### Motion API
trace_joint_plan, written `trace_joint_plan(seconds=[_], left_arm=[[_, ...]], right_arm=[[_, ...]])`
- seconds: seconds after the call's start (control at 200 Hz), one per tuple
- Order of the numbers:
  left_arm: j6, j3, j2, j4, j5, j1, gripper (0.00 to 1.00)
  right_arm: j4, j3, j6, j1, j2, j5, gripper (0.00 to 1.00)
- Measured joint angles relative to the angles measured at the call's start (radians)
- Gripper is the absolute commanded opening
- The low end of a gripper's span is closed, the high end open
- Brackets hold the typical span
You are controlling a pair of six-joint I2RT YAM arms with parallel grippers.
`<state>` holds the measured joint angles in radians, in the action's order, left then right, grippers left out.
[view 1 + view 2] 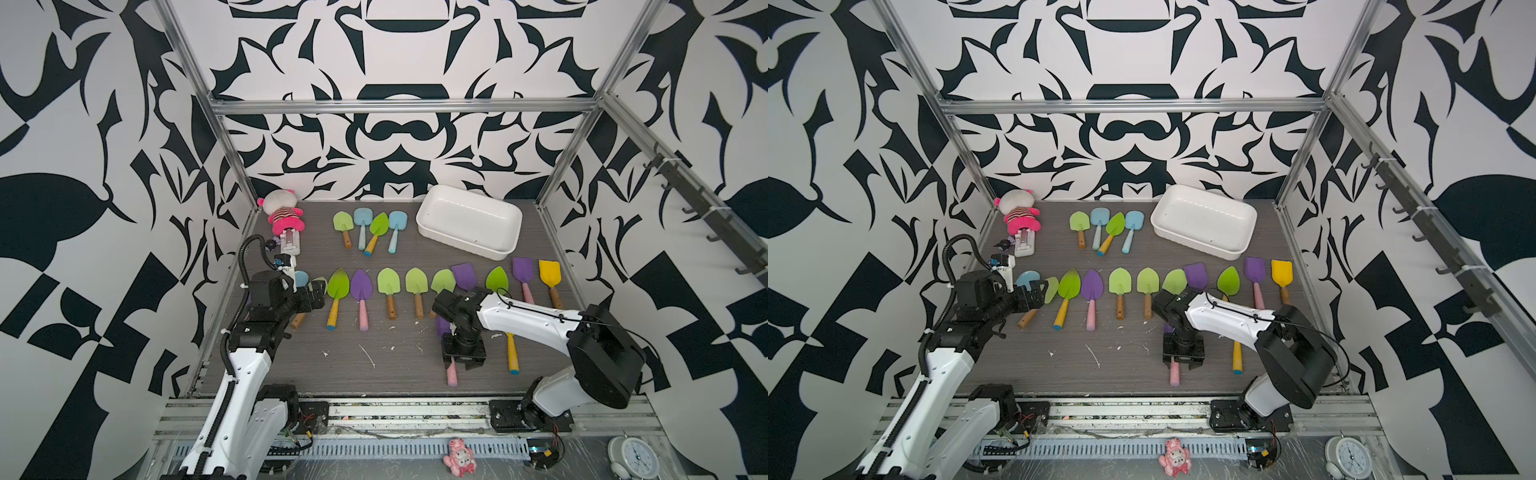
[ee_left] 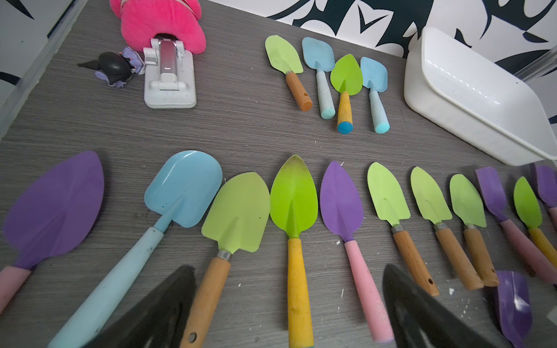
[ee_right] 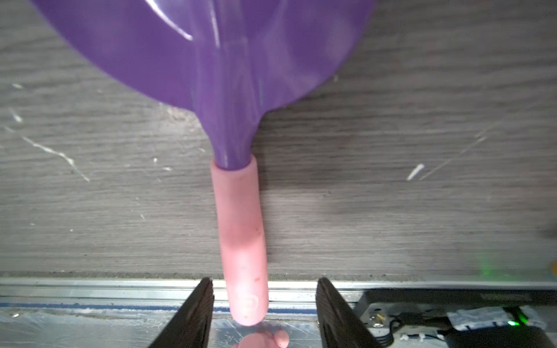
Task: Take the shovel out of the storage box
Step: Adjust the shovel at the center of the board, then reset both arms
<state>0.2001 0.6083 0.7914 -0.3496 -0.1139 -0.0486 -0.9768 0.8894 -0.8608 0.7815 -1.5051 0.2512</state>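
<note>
No legible text or brand shows in any view. Numerals on the alarm clock (image 1: 634, 457) are too small to read. An embossed mark on the shovel's pink handle (image 3: 242, 235) is blurred.

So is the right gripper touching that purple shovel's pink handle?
Apart. In the right wrist view the pink handle sits between the open jaws of the right gripper, with a visible gap on each side.
</note>
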Motion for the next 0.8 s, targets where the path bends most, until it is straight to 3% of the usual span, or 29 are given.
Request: trace_joint_plan(seconds=[0.11, 0.2, 0.325, 0.445, 0.515, 0.645, 0.8], left_arm=[[0.014, -0.001, 0.002, 0.009, -0.008, -0.002, 0.99], [0.033, -0.019, 0.018, 0.054, -0.008, -0.005, 0.99], [0.046, -0.124, 0.046, 0.204, 0.035, -0.006, 0.99], [0.019, -0.263, 0.073, 0.402, 0.102, -0.007, 0.99], [-0.022, -0.307, 0.129, 0.523, 0.146, -0.007, 0.99], [-0.09, -0.312, 0.325, 0.768, 0.18, -0.006, 0.99], [-0.149, -0.309, 0.625, 1.071, 0.178, -0.002, 0.99]], right_arm=[[-0.05, 0.05, 0.038, -0.026, 0.077, -0.06, 0.84], [-0.055, 0.083, 0.109, -0.067, 0.2, -0.178, 0.99], [0.092, 0.034, 0.275, -0.157, 0.403, -0.39, 1.0], [0.459, -0.219, 0.5, -0.273, 0.597, -0.563, 1.0], [0.692, -0.385, 0.618, -0.364, 0.643, -0.6, 1.0], [1.077, -0.599, 0.765, -0.559, 0.564, -0.59, 1.0], [1.453, -0.617, 0.84, -0.658, 0.27, -0.509, 1.0]])
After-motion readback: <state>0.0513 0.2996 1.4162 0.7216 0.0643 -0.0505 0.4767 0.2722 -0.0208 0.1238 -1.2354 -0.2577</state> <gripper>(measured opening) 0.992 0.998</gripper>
